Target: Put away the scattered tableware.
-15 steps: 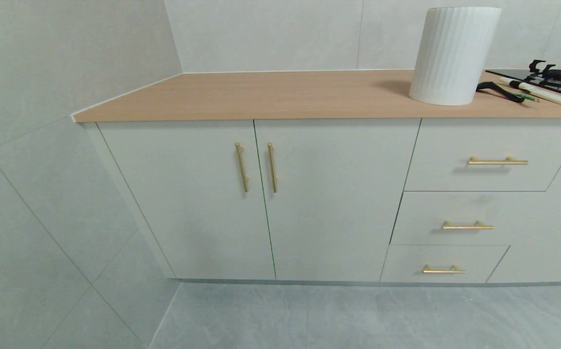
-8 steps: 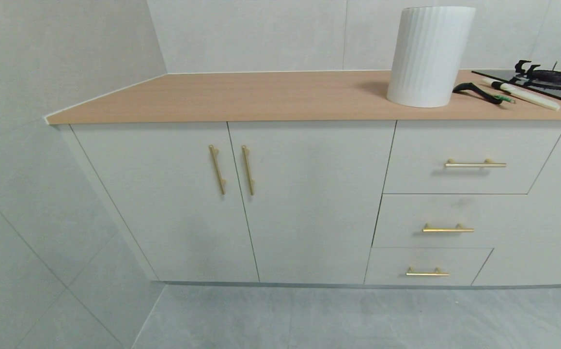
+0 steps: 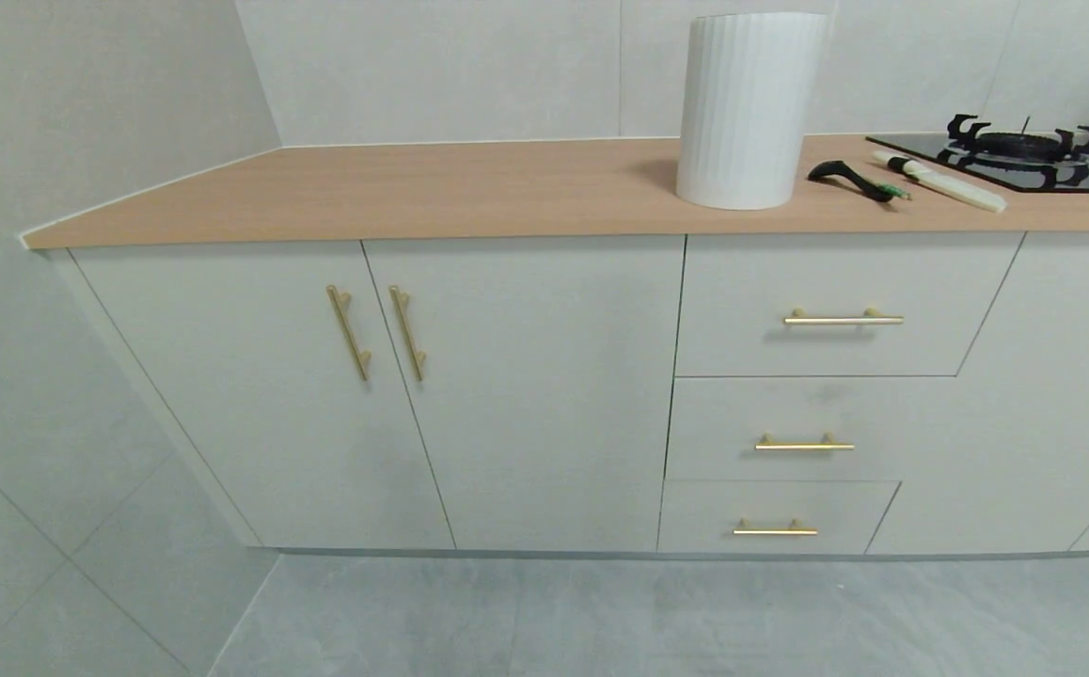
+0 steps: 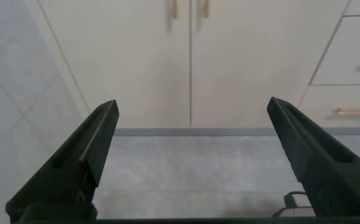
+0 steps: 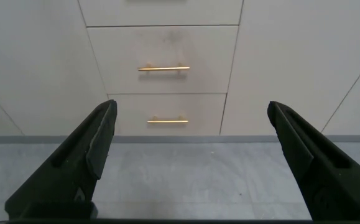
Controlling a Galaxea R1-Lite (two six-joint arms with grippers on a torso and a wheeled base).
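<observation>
On the wooden countertop (image 3: 432, 188) stands a tall white ribbed container (image 3: 749, 109). To its right lie a black-handled utensil (image 3: 853, 180) and a cream-handled utensil (image 3: 945, 182), close to the hob. My left gripper (image 4: 192, 109) is open, held low and facing the double cabinet doors (image 4: 189, 56) above the grey floor. My right gripper (image 5: 191, 109) is open too, low before the drawers, with a lower drawer handle (image 5: 163, 69) ahead of it. Nothing is between either pair of fingers.
A black gas hob (image 3: 1024, 155) sits at the counter's right end. Below are two cabinet doors (image 3: 375, 385) with gold handles and a stack of three drawers (image 3: 817, 395). A tiled wall (image 3: 55, 282) closes the left side. Grey floor (image 3: 601, 621) lies in front.
The whole head view has shifted, so the counter and its objects slide leftward in the picture and more of the hob shows; the camera has moved, not the things.
</observation>
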